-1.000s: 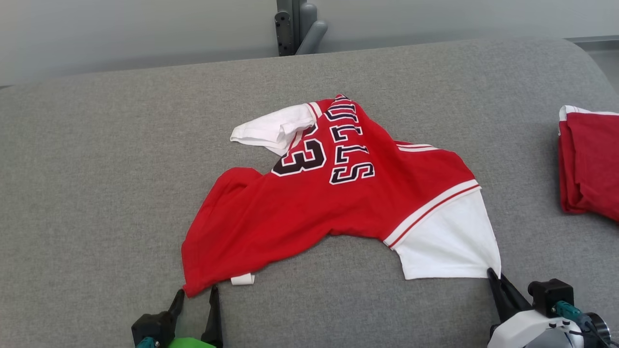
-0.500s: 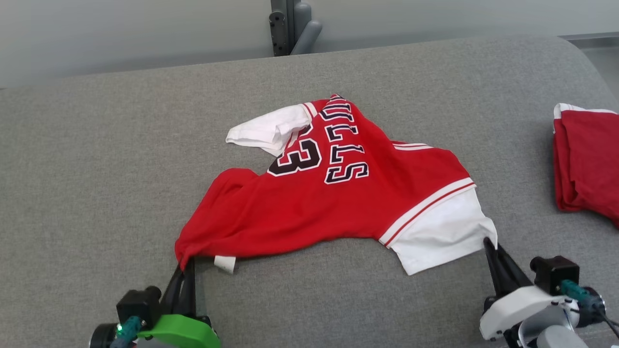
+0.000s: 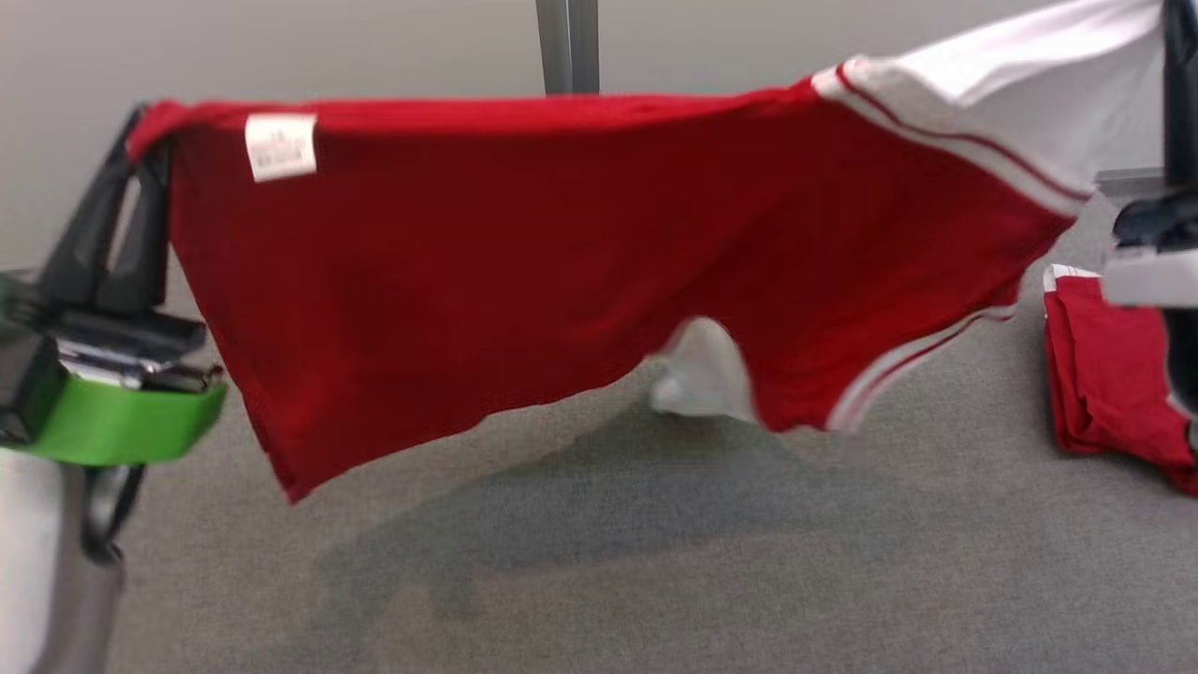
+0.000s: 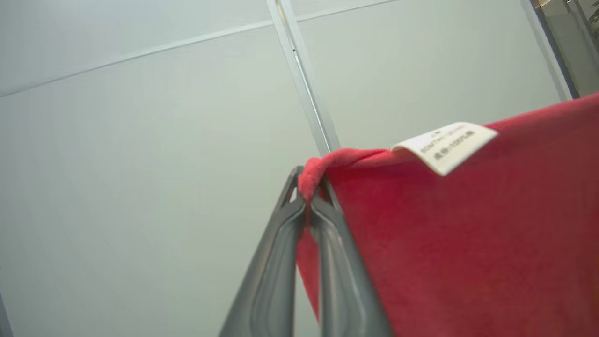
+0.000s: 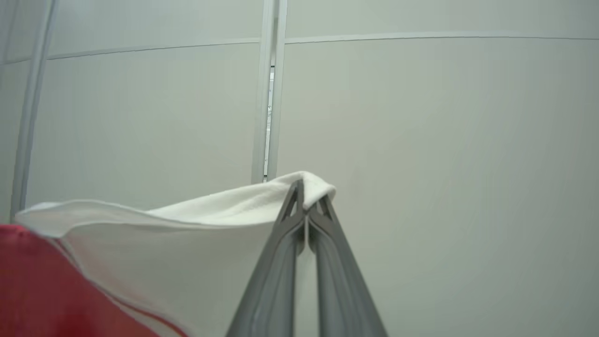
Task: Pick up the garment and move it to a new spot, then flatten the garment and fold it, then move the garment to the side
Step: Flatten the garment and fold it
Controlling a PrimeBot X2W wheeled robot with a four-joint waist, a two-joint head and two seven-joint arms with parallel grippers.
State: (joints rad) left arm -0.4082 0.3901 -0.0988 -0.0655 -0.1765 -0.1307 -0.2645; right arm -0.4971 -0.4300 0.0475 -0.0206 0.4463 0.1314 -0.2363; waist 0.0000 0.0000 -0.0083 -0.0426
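- Now the garment [image 3: 524,281], a red jersey with white sleeves, hangs in the air like a curtain, stretched between my two arms above the grey surface [image 3: 655,580].
- Its top edge runs nearly straight across the head view, with a white care label [image 3: 280,146] near the left end. The body drapes down from there, and its shadow lies on the fabric below.
- One white sleeve [image 3: 1020,84] rises toward the upper right, and the other white sleeve [image 3: 704,374] dangles behind the lower hem.
- My left gripper [image 4: 309,182] is pinched tight on the red corner beside the label, with cloth bunched between its fingertips.
- My right gripper [image 5: 306,194] is clamped just as narrowly on the edge of the white sleeve.
- I judge this to be the first step, the lift and carry. Nothing has been flattened or folded yet.
- Next I should bring the jersey over open fabric and lower it hem first. Both arms should stay apart so it lands spread rather than heaped.
- A second red garment [image 3: 1109,374] lies folded at the right, so I would set down away from it.
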